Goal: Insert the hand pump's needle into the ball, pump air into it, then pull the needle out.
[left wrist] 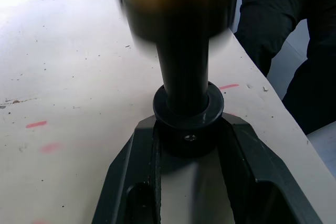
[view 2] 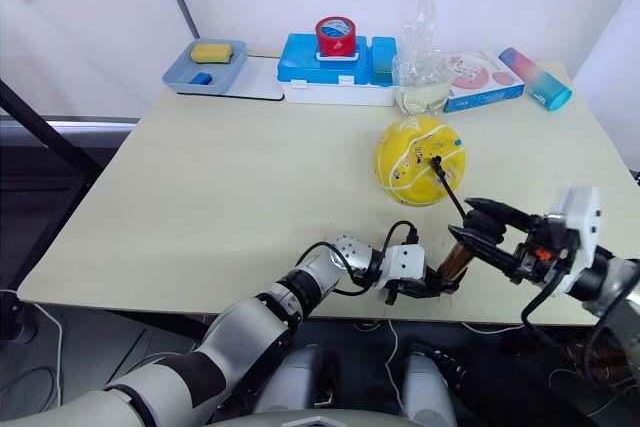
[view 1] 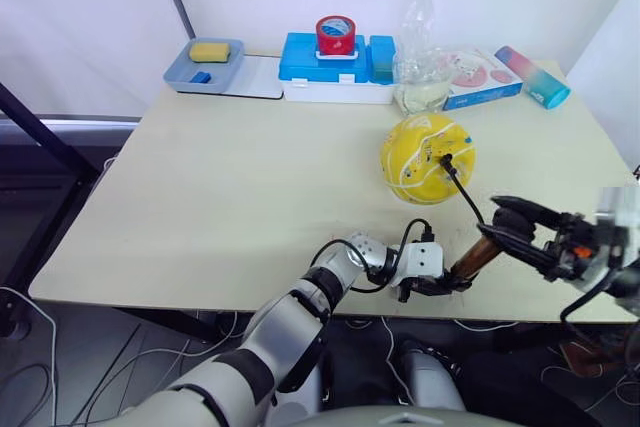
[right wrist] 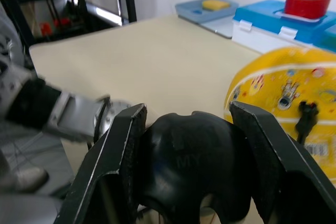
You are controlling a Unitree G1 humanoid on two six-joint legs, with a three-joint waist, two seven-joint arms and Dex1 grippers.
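The yellow ball [view 1: 427, 157] rests on the table right of centre. The needle's black fitting [view 1: 446, 160] sits in the ball's near side, and the thin black hose [view 1: 463, 190] runs from it down to the hand pump [view 1: 474, 257]. The gold-bronze pump leans at the table's front edge. My left gripper [view 1: 435, 287] is shut on its black lower end cap [left wrist: 189, 124]. My right gripper [view 1: 505, 222] is shut on the pump's black handle [right wrist: 191, 166], just above the cylinder. The right wrist view shows the ball [right wrist: 283, 93] behind the handle.
Along the far edge stand a blue tray [view 1: 180, 75] with a yellow sponge, a blue box [view 1: 310, 59] topped by a red tape roll [view 1: 335, 35], a clear plastic bag [view 1: 420, 57], a flat printed pack [view 1: 480, 77] and a pink-blue tube [view 1: 533, 77]. The table's front edge [view 1: 300, 302] runs right by the pump.
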